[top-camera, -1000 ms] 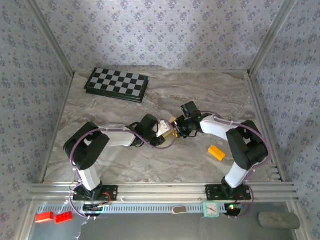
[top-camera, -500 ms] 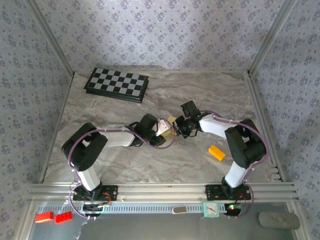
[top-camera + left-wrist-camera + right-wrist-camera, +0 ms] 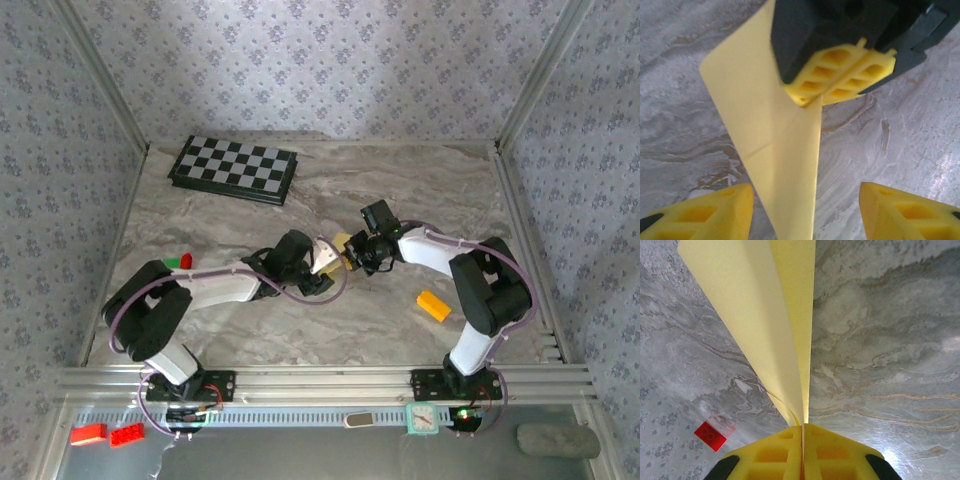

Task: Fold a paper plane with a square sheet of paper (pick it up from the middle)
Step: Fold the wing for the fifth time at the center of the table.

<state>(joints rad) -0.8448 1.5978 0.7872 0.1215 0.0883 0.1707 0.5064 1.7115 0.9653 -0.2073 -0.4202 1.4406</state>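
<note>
Down on the front ledge at the far left lie two red bricks (image 3: pixel 105 435), and at the back of the marble table (image 3: pixel 420 190) on that side a folded checkerboard (image 3: pixel 234 168) sits flat near the wall. A small red-and-green block (image 3: pixel 178 262) rests on the table just beside the left arm's elbow. The left arm reaches in low towards the middle of the table, where the left gripper (image 3: pixel 805 212) stands open, its two yellow fingers (image 3: pixel 700 212) set well apart. The yellow paper (image 3: pixel 775 145) runs down between them, a creased, folded, pointed shape with its edge close against the left-hand finger, though I cannot tell whether they touch. The paper is at the middle of the table, between the two grippers. From the right wrist it looks lifted clear of the marble. The right gripper (image 3: pixel 802 445) is clamped tight on it, fingertips pressed together with the folded layers caught between them and fanning out away from the pinch. Further right, a small thick orange block (image 3: pixel 434 305) lies alone on the table, well apart from the grippers. On the front ledge below it stands a little green clock (image 3: pixel 423 418), and a grey lump (image 3: pixel 557 440) lies at the far right.
</note>
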